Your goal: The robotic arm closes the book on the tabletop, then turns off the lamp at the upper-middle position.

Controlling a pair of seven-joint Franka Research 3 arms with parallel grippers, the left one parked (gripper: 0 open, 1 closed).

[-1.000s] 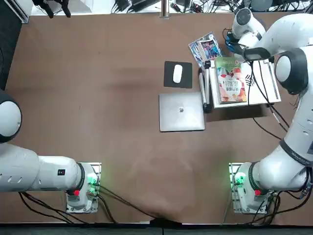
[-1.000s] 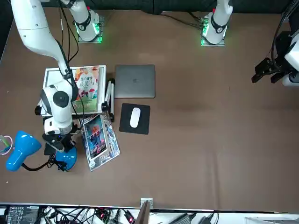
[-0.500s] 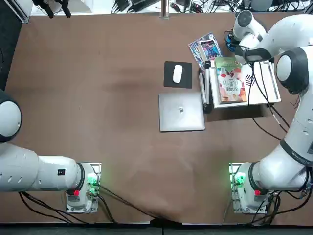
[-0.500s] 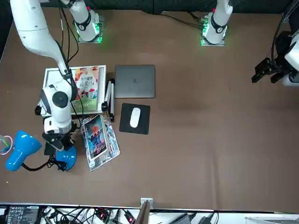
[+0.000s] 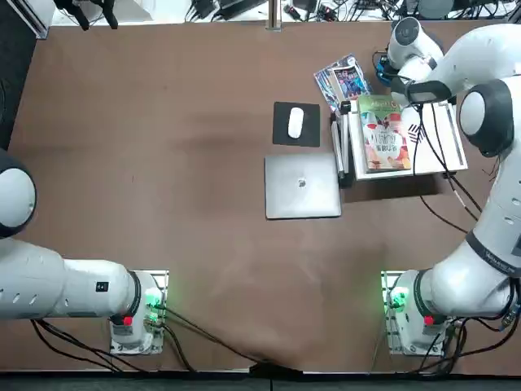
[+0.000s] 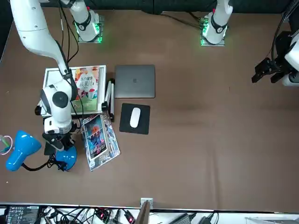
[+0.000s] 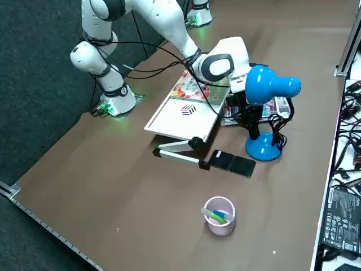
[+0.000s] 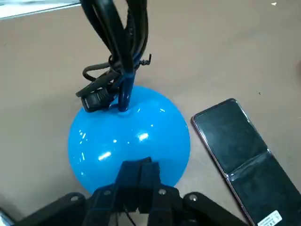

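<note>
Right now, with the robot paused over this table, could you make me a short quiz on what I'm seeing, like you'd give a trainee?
1. True or false: the book lies closed, its cover facing up.
2. Fill in the blank: the right gripper is at the round blue base of the ______.
3. Which thing lies on the dark mouse pad?
A) a phone
B) a white mouse
C) a cup of pens

Key: 1. True; the illustrated cover shows from above. 2. Lamp. 3. B, the white mouse.
</note>
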